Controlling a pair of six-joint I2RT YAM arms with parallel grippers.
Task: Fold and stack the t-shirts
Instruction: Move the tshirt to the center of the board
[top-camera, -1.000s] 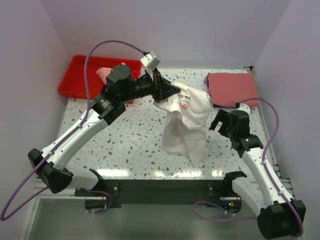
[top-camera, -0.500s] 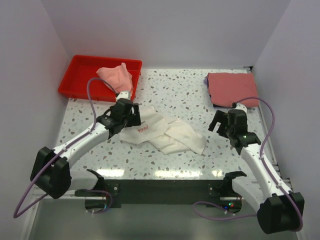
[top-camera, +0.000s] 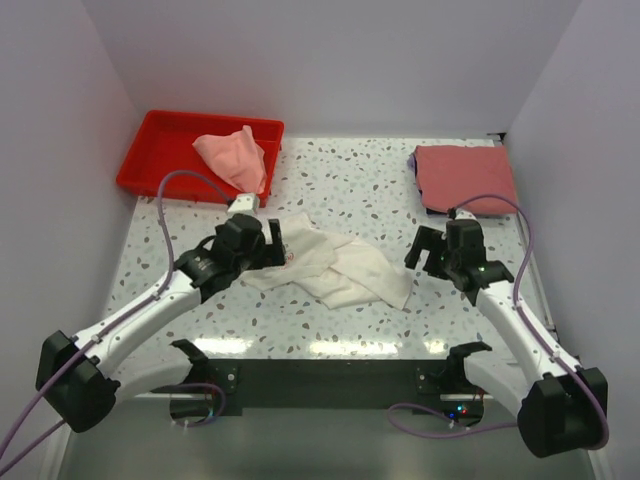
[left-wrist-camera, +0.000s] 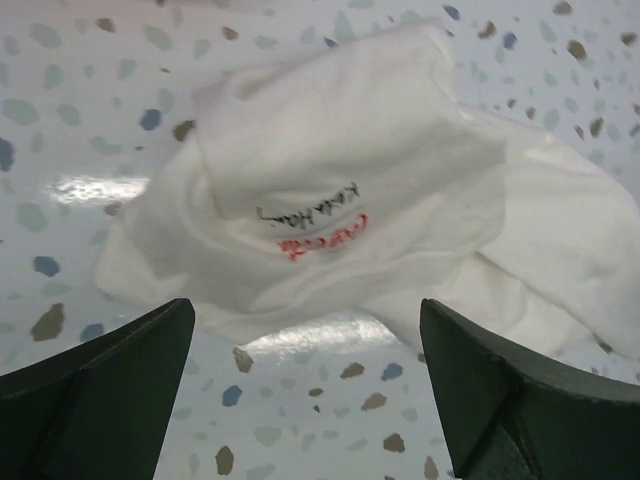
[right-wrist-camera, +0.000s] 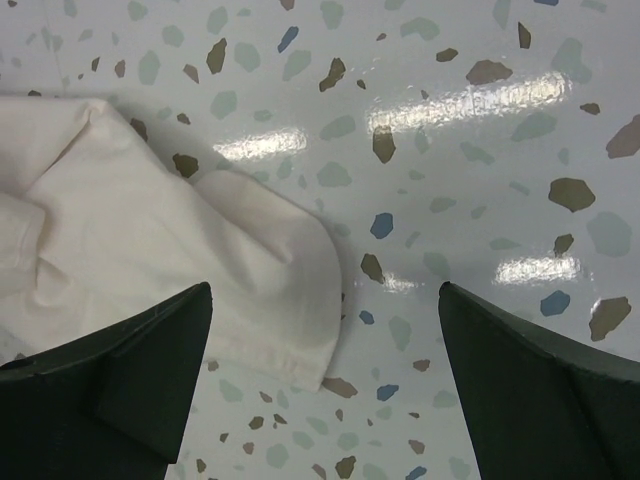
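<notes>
Table: white tabletop with grey and brown speckles (top-camera: 330, 335); both arms reach over it from the near edge.
Left gripper: black two-finger left gripper (top-camera: 272, 245) (left-wrist-camera: 305, 330), low over the left end of the white shirt. Its jaws stand wide apart with nothing clamped between them. In the left wrist view the two dark fingers (left-wrist-camera: 100, 385) frame the cloth, which lies on the table beyond them.
Right gripper: black two-finger right gripper (top-camera: 424, 250) (right-wrist-camera: 325, 295), just beside the right end of the white shirt. Its jaws are spread wide and hold nothing. In the right wrist view a rounded corner of the cloth lies on the table between the fingers (right-wrist-camera: 530, 385), towards the left one.
White shirt: crumpled white cloth t-shirt (top-camera: 340, 268) (left-wrist-camera: 350, 150) (right-wrist-camera: 150, 260), lying loose on the middle of the table between the two grippers. Its small red chest print, with a line of dark script above it, faces up at the left end.
Red tray: shallow red plastic rectangular tray (top-camera: 155, 150), at the far left corner.
Pink shirt: pale pink cloth t-shirt (top-camera: 233, 155), bunched up at the right end of the tray and draped over its near rim.
Dusty-red shirt: dusty-red cloth t-shirt (top-camera: 465, 178), folded into a flat rectangle at the far right corner, well apart from the white one.
</notes>
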